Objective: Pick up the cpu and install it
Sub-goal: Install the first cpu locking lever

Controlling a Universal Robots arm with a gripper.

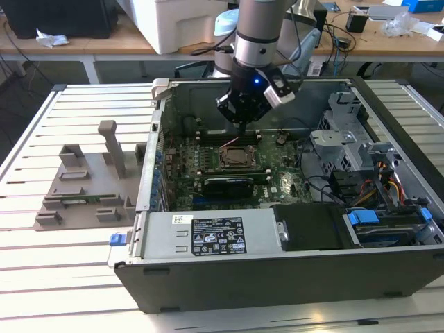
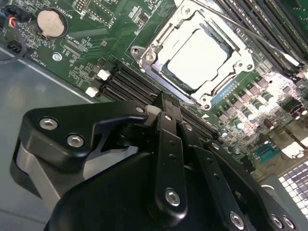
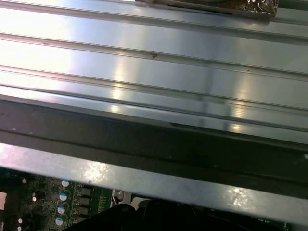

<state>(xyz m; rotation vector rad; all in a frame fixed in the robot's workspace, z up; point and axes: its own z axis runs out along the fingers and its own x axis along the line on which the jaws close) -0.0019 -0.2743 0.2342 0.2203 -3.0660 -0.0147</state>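
Note:
The cpu (image 2: 198,57), a flat square chip with a silvery top, lies inside the metal socket frame (image 2: 144,55) on the green motherboard (image 1: 180,177). In the exterior view the socket (image 1: 236,157) sits mid-board in the open computer case. My gripper (image 1: 239,125) hangs just above and behind the socket, apart from it. Its black fingers (image 2: 168,130) stand together in the second wrist view, shut, with nothing seen between them; the gripper (image 2: 163,98) ends short of the socket's near edge.
Grey fixture blocks (image 1: 76,180) stand on the slatted table (image 3: 154,57) at the exterior view's left. The case holds a power supply (image 1: 222,237), a drive cage (image 1: 354,152) and cables. Memory slots (image 2: 130,79) and a coin battery (image 2: 51,23) flank the socket.

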